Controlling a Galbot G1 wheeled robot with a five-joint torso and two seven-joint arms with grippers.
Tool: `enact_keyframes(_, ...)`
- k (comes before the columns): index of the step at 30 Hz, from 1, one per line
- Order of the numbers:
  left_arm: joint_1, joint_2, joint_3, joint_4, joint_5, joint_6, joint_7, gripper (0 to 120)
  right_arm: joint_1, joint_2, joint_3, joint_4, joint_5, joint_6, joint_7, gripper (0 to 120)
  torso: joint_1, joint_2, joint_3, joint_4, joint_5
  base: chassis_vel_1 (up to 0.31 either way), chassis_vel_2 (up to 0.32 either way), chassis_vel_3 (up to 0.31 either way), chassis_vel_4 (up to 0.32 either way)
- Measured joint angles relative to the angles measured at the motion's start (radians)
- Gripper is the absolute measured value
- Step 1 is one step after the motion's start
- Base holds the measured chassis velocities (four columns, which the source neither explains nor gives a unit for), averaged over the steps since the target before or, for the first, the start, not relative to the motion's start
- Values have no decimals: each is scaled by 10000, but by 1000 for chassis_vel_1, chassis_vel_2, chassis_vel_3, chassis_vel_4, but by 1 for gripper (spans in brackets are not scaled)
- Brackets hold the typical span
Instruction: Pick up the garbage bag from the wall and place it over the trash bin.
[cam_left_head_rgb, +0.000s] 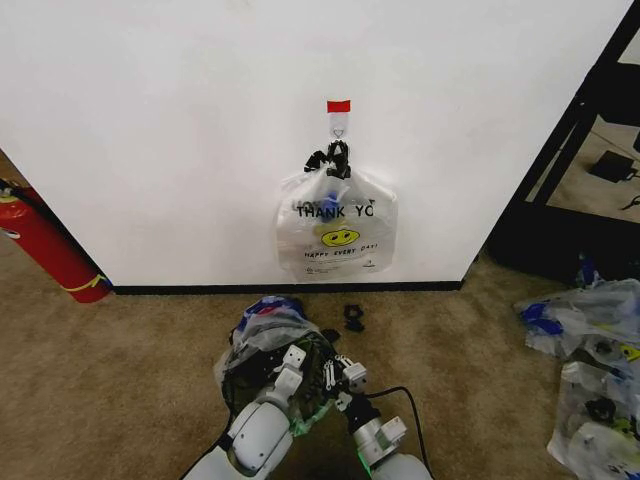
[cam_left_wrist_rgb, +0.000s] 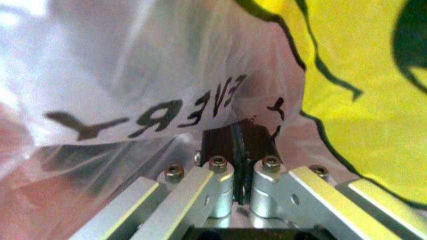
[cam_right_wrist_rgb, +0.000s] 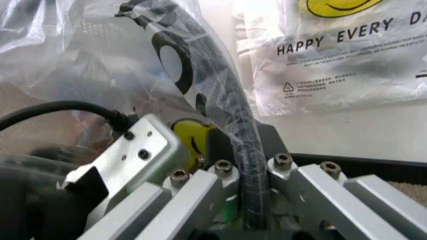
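A garbage bag (cam_left_head_rgb: 337, 235) hangs from the hook (cam_left_head_rgb: 338, 128) on the wall (cam_left_head_rgb: 180, 120). Below it, the left gripper (cam_left_wrist_rgb: 240, 145) pinches bag plastic (cam_left_wrist_rgb: 133, 75) over the trash bin (cam_left_head_rgb: 262, 365); the right gripper (cam_right_wrist_rgb: 248, 150) pinches bag plastic too.

Both arms have rounded white-grey shells ending in bare aluminium brackets. The left gripper (cam_left_wrist_rgb: 240, 150) has silver linkage bars with hex-socket screws and black fingers (cam_left_wrist_rgb: 257, 132). A black cable (cam_left_head_rgb: 405, 400) loops beside the right gripper (cam_right_wrist_rgb: 243, 145).
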Motion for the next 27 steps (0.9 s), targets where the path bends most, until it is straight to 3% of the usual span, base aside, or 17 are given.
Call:
enact_keyframes(8, 371, 350, -220, -571, -110, -272, -15, 0, 136, -14, 137, -69, 769, -227, 148, 0, 0, 0, 0, 1, 0, 0, 0, 0, 0)
enact_keyframes(14, 1439, 831, 142, -2323, -59, -622, 338, 0, 587, 223, 283, -120, 3108, -1220, 676, 0, 0, 0, 0, 3, -1, 0, 0, 0, 0)
enact_keyframes(17, 1717, 915, 99, -2852, 30, -871, 711, 0, 660, 267, 344, -129, 3521, -1384, 825, 0, 0, 0, 0, 2, -1, 0, 0, 0, 0)
enact_keyframes(21, 2342, 1207, -454, -4185, 207, -1227, 1279, 0, 687, 319, 559, 65, 4363, -1770, 1303, 0, 0, 0, -1, 1, -1, 0, 0, 0, 0)
enact_keyframes(23, 2629, 1478, -1164, -4985, 378, -1301, 1319, 0, 639, 374, 732, 251, 4743, -1922, 1695, 0, 0, 0, -1, 1, -1, 0, 0, 0, 0)
enact_keyframes(27, 2893, 2136, -1900, -5634, 793, -1192, 1130, 0, 596, 395, 920, 568, 5334, -2100, 2341, 0, 0, 0, 0, 0, -2, 0, 0, 0, 0)
